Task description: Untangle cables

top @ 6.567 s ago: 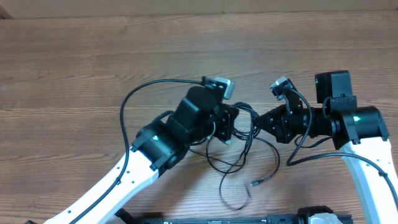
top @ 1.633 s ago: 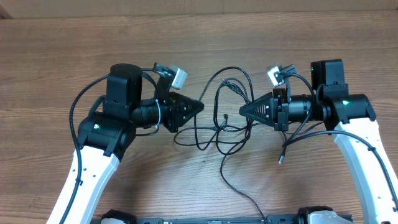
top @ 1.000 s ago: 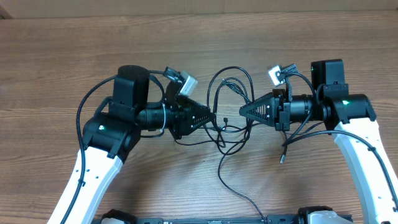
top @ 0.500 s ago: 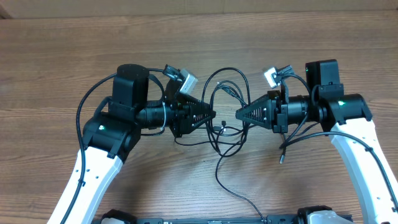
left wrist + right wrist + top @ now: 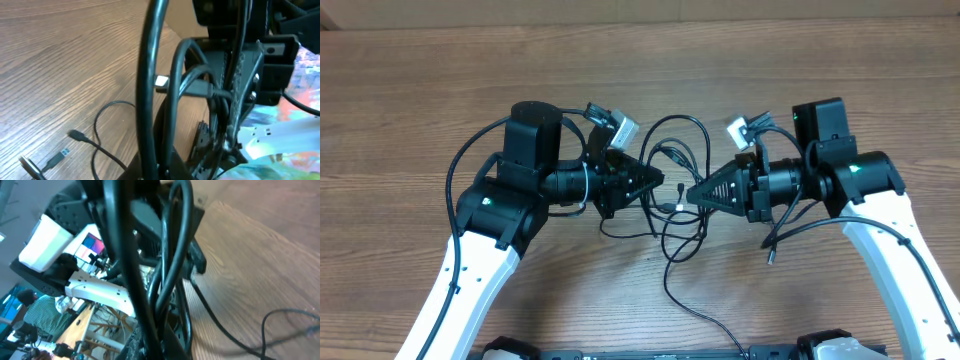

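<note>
The cables (image 5: 676, 206) are thin black cords bunched in a tangle between my two grippers, with loops rising toward the far side and one strand trailing to the front edge. My left gripper (image 5: 658, 184) points right and is shut on cords. In the left wrist view these cords (image 5: 150, 75) rise from its jaws (image 5: 160, 172). My right gripper (image 5: 694, 194) points left, close to the left one, and is shut on cords. In the right wrist view these cords (image 5: 125, 255) rise from its jaws (image 5: 155, 350).
Two loose plugs (image 5: 75, 135) lie on the wooden table (image 5: 640, 70) in the left wrist view. Another cord end (image 5: 770, 258) hangs below my right arm. Thick arm cables arc beside the left arm (image 5: 460, 175). The table's front edge runs just below the trailing strand.
Both grippers have moved left by about the same amount. The cords between them have gone slack and bunched up.
</note>
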### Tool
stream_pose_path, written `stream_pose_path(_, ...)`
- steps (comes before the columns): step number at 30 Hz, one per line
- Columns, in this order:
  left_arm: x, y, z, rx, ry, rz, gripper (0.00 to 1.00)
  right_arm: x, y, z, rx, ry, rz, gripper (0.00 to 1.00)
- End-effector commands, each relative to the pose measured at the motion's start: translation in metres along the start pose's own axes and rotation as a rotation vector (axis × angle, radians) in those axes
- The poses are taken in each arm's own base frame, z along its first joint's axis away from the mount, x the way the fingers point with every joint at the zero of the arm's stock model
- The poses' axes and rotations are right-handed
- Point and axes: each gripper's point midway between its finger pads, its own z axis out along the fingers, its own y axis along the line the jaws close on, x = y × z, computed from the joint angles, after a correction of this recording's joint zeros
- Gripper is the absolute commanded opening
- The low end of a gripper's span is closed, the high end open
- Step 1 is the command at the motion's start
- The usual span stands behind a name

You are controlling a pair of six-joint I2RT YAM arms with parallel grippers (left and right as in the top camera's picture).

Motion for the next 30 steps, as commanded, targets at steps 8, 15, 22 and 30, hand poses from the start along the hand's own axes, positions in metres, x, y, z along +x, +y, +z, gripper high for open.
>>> stream_pose_path(8,-0.011,0.053,-0.01,-0.329,-0.059,-0.077,0.04,0.038,0.001,0.009,0.117,0.168,-0.015,0.04)
stream_pose_path(15,-0.009,0.083,-0.023,-0.512,-0.095,-0.183,0.04,0.053,0.011,0.014,0.074,0.221,-0.099,0.04)
stream_pose_path(22,-0.006,0.077,-0.023,-0.491,-0.085,-0.204,0.04,0.044,0.003,0.008,0.109,0.189,-0.079,0.04)
stream_pose_path(30,-0.054,0.048,-0.069,-0.608,-0.223,-0.105,0.04,0.037,-0.049,-0.036,0.4,0.115,0.184,0.04)
